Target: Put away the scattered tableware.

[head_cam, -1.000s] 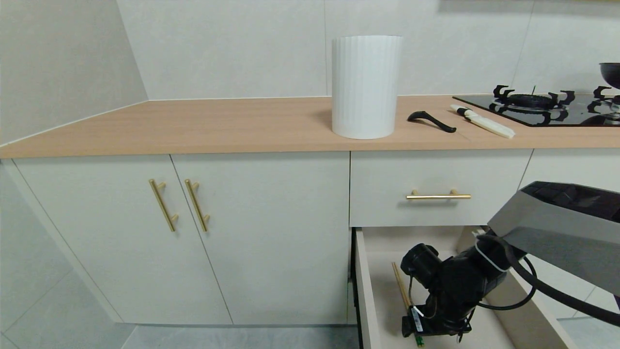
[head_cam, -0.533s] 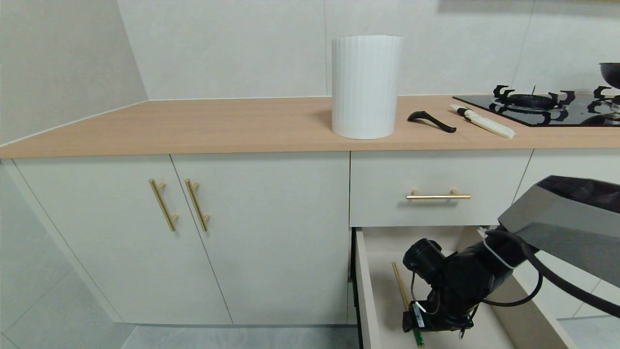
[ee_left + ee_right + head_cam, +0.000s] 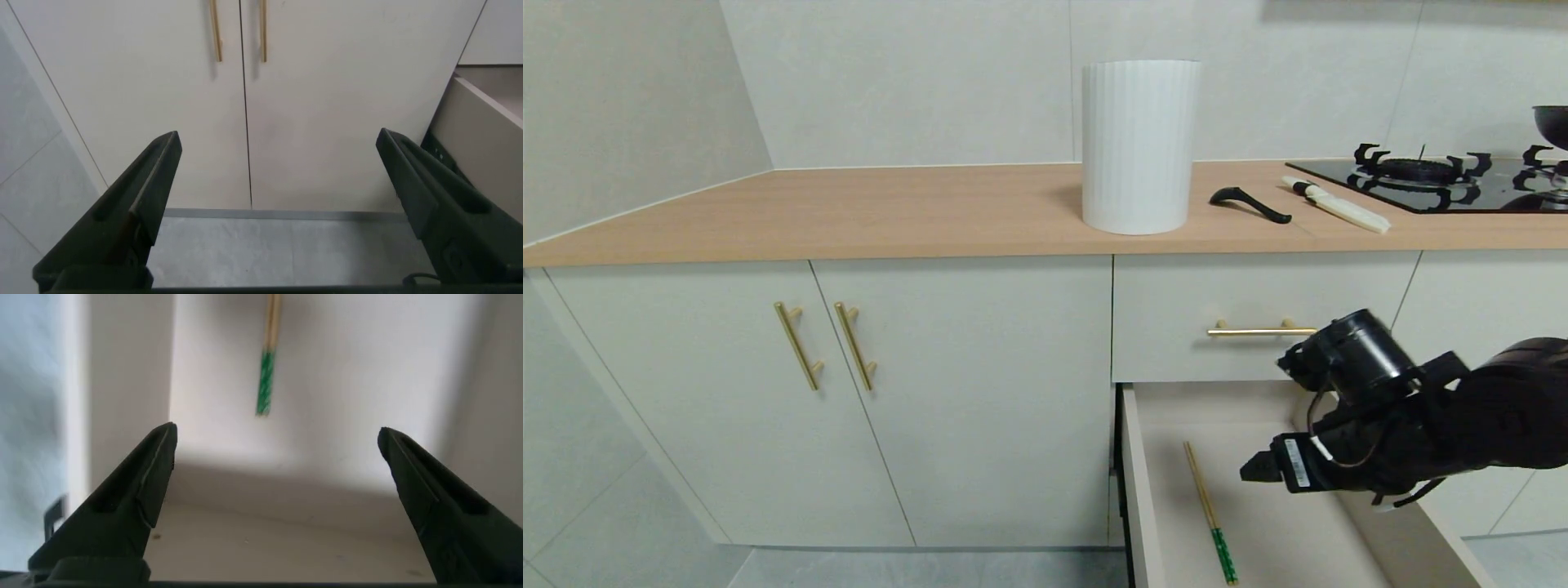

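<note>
Chopsticks (image 3: 1209, 513) lie lengthwise near the left wall of the open drawer (image 3: 1141, 498) — floor room lies to their right. The right gripper (image 3: 1250, 471) hangs over that side.

Left gripper (image 3: 276, 143), right gripper (image 3: 276, 433): fingers apart.

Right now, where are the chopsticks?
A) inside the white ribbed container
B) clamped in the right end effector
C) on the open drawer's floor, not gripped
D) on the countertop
C: the chopsticks lie flat inside the drawer, and the right end effector is open and apart from them, holding nothing.
</note>
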Controlling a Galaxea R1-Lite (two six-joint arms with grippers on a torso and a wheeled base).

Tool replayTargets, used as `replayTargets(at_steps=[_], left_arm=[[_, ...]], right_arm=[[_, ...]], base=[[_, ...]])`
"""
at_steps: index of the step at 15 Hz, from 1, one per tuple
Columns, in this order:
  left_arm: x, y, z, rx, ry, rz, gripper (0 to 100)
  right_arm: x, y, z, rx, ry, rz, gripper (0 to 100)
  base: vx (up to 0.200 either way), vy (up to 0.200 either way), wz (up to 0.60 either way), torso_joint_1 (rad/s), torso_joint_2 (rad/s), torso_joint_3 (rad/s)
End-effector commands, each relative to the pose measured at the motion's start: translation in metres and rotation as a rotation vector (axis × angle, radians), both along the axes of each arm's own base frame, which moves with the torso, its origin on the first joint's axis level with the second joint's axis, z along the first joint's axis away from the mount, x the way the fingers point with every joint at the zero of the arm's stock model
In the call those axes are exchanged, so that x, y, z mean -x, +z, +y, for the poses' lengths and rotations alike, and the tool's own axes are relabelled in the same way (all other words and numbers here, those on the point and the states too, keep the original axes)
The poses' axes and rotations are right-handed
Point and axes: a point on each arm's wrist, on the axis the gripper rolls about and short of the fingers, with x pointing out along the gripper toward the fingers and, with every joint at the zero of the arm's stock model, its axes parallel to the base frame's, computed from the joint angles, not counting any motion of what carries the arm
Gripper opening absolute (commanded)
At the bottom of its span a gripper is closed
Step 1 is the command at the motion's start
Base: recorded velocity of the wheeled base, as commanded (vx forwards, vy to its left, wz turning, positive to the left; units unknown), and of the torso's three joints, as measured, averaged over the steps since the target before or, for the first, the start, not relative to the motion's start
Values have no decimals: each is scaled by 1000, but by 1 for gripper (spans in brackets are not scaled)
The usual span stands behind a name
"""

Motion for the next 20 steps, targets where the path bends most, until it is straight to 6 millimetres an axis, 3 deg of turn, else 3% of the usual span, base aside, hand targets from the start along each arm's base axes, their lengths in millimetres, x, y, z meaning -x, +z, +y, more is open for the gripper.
replayTargets(at_steps=[1, 5, 11, 20], left_arm=[[0, 0, 0, 0, 1, 0, 100], [0, 0, 0, 0, 1, 0, 100], [0, 0, 0, 0, 0, 0, 100], [0, 0, 0, 0, 1, 0, 100]], right_arm=[[25, 52, -29, -47, -22, -187, 100], [37, 70, -35, -58, -10, -256, 100], [38, 70, -35, -57, -10, -260, 100], [39, 66, -36, -43, 3, -252, 100]], base=[[0, 0, 0, 0, 0, 0], [0, 0, 0, 0, 0, 0], [0, 0, 0, 2, -13, -5], [0, 0, 0, 112, -392, -280]])
